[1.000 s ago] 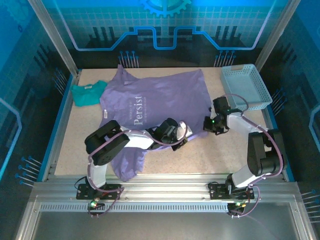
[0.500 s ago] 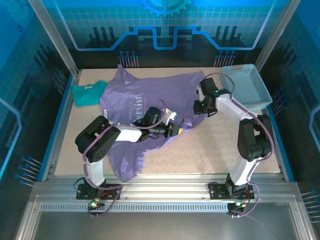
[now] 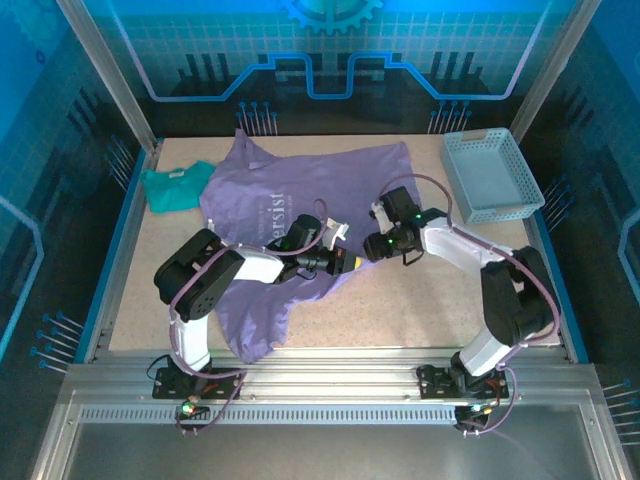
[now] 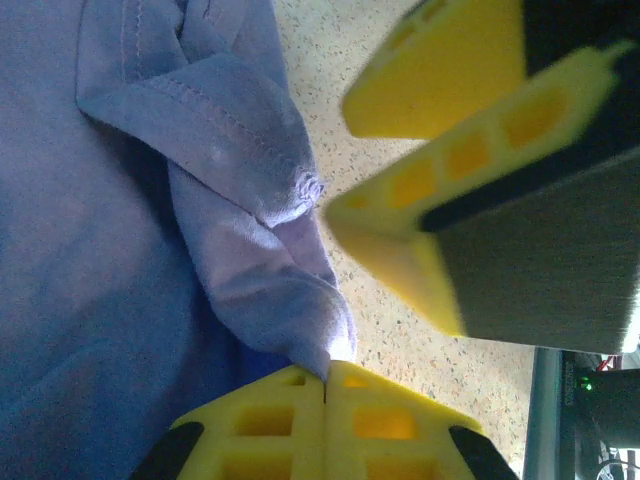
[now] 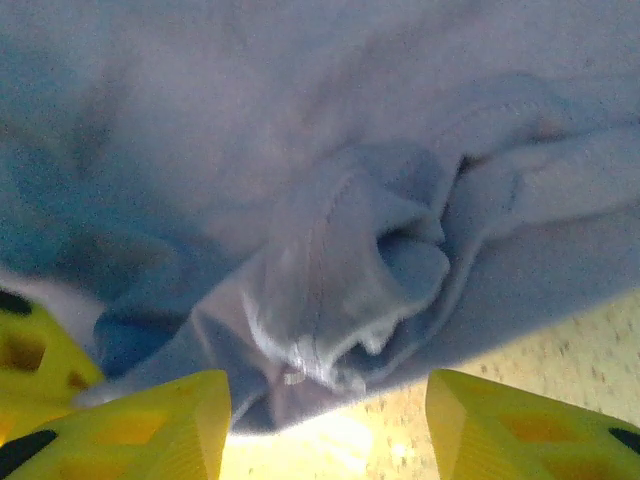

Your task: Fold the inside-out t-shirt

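Now | t-shirt (image 3: 340,180) long axis left-right (lettering (image 3: 278,212) sideways) | left claw (image 4: 325,378) clamps it

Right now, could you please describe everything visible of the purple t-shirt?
The t-shirt is lavender and cotton-looking, with white "Persist" lettering. It lies spread but rumpled on the speckled table, one part trailing toward the near edge. The left claw pinches a stitched hem fold; the right claw stands open around the bunched cloth.

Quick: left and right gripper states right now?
Left gripper: shut on a fold of the lavender t-shirt.
Right gripper: open, jaws apart over bunched shirt fabric, gripping nothing.
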Available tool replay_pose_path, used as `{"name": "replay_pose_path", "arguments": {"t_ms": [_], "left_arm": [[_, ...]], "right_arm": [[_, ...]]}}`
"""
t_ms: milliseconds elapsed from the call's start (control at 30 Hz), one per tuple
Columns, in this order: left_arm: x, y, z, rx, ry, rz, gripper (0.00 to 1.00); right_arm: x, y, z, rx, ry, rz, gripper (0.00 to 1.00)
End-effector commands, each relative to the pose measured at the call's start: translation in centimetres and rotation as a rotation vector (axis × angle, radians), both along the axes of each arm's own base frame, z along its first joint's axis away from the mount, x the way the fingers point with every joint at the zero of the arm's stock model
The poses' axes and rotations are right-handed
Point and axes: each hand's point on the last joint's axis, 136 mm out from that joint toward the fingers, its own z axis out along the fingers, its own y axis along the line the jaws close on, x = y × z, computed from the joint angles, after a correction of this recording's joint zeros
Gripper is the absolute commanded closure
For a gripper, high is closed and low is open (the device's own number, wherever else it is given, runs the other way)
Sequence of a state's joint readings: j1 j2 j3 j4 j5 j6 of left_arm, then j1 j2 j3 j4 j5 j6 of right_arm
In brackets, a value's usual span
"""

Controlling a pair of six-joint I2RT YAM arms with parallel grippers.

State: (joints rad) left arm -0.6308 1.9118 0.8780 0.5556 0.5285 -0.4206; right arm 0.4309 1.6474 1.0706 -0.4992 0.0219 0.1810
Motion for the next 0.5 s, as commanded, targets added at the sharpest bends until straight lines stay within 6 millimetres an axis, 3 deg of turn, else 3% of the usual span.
{"name": "replay_pose_path", "arguments": {"t_ms": [0,167,333,467], "left_arm": [[0.2,0.3,-0.4,0.014,0.006,0.005,1.00],[0.0,0.5,-0.5,0.022,-0.001,0.007,1.00],[0.0,0.6,-1.0,0.028,0.004,0.013,1.00],[0.0,0.6,-1.1,0.029,0.005,0.014,1.00]], "right_arm": [[1.9,-0.1,-0.9,-0.075,-0.005,0.016,0.45],[3.2,-1.8,-1.7,-0.130,0.032,-0.030,0.52],[4.4,-6.3,-0.2,-0.206,0.018,-0.186,0.65],[3.4,-7.1,1.1,-0.210,-0.002,-0.212,0.66]]}}
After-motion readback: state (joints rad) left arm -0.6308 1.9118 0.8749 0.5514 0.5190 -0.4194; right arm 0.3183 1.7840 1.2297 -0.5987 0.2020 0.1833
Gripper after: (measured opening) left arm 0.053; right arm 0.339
